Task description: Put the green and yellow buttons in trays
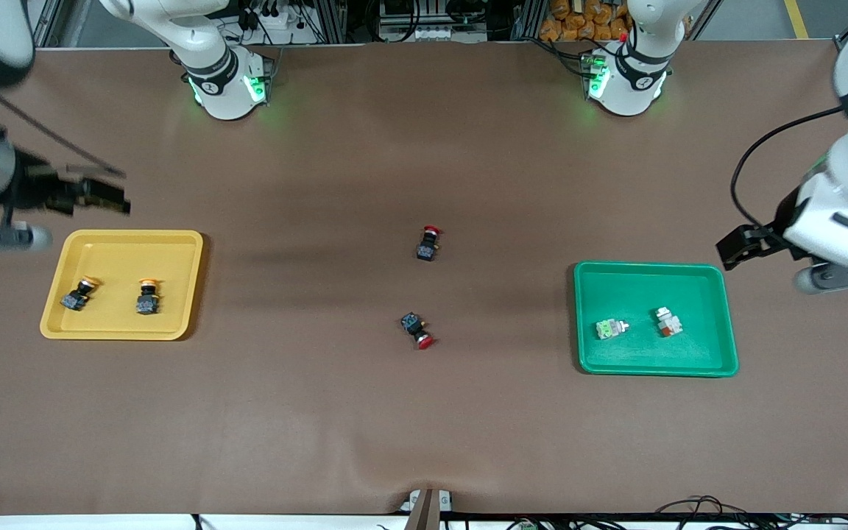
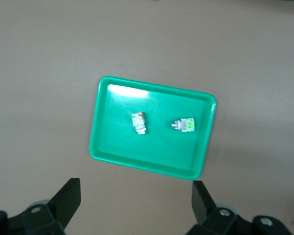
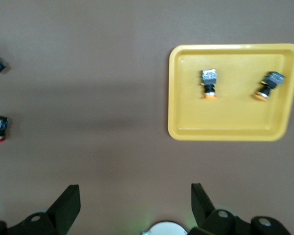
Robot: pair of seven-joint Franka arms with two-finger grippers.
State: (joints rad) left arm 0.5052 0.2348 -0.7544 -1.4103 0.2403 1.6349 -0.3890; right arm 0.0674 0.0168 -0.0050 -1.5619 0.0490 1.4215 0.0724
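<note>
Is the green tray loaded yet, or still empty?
Loaded. The green tray holds two whitish buttons lying apart on its floor: one with a light-green cap, the other with no green visible.

You have one tray [image 1: 124, 330] at the right arm's end holding two buttons [image 1: 79, 294] side by side; another tray [image 1: 652, 366] at the left arm's end holds two more [image 1: 610, 328]. Two switches [image 1: 428, 244] lie mid-table between them.

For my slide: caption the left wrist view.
Open left claw above green tray holding two whitish buttons.
</note>
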